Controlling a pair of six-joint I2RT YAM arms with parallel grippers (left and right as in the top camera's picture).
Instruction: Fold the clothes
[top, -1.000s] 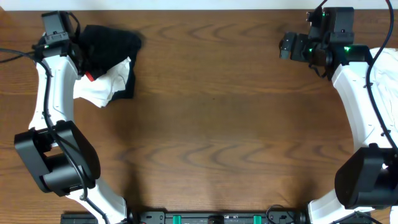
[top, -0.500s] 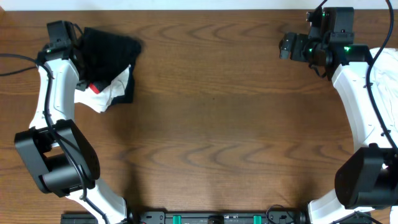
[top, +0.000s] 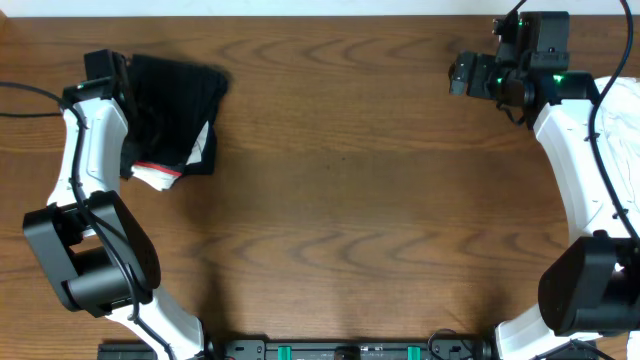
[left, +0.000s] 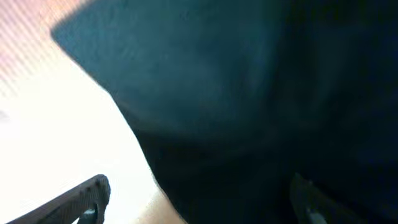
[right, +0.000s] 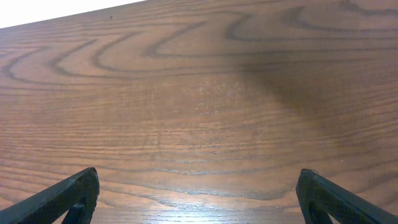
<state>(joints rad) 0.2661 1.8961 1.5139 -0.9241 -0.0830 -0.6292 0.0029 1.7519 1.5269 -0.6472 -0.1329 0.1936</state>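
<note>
I count one bundle of clothes (top: 175, 115), black with white and red edging, near the table's (top: 340, 200) far-left edge, with wide bare wood to its right. Both of my grippers are released: the left gripper (left: 196, 199) over the black cloth, the right gripper (right: 199, 196) over wood.

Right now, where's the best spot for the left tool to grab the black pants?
Probably the red-edged waistband at the near end of the black pants: it pokes out there as a free edge, while the rest lies in a flat heap. Come from the near side, low over the table.
</note>
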